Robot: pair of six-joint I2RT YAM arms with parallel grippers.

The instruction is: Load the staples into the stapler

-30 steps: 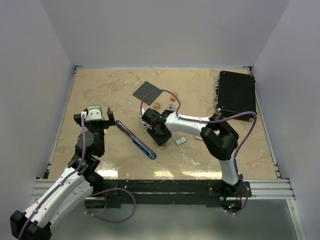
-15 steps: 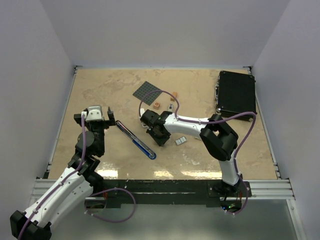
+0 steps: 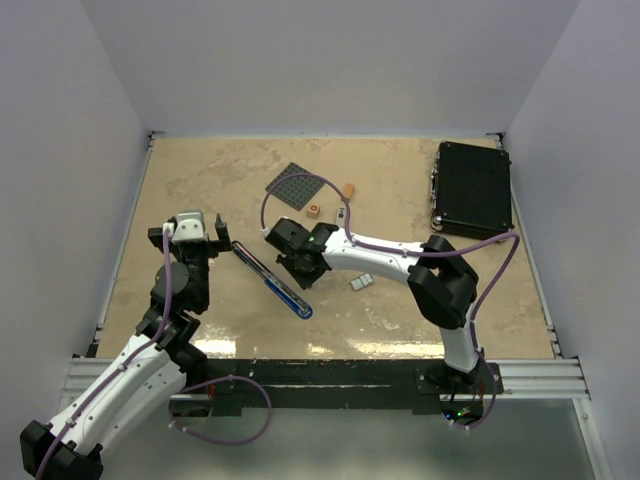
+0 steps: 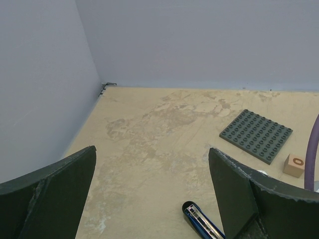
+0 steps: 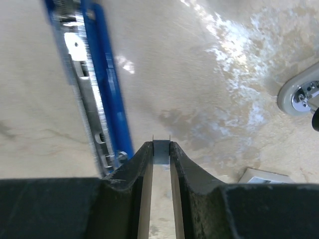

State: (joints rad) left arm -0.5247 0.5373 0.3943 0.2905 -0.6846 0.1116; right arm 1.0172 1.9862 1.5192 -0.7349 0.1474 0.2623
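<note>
The blue stapler (image 3: 272,280) lies opened flat and diagonal on the table, its metal channel facing up (image 5: 79,84). My right gripper (image 3: 291,263) hangs just right of its middle, shut on a short grey strip of staples (image 5: 161,151) whose two prongs stick out past the fingertips. The strip is beside the stapler's blue edge, apart from the channel. A small whitish staples box (image 3: 361,282) rests on the table to the right. My left gripper (image 3: 206,233) stands open above the table near the stapler's far end (image 4: 202,221), nothing between its fingers (image 4: 234,184).
A grey studded plate (image 3: 293,184) lies at the back, with two small orange blocks (image 3: 314,210) (image 3: 348,189) and a small white piece (image 3: 341,214) near it. A black case (image 3: 473,187) sits at the back right. White walls enclose the table.
My right gripper has moved left, from beside the staples box to the stapler's side, and its jaws have narrowed on the strip. The left arm has not moved.
</note>
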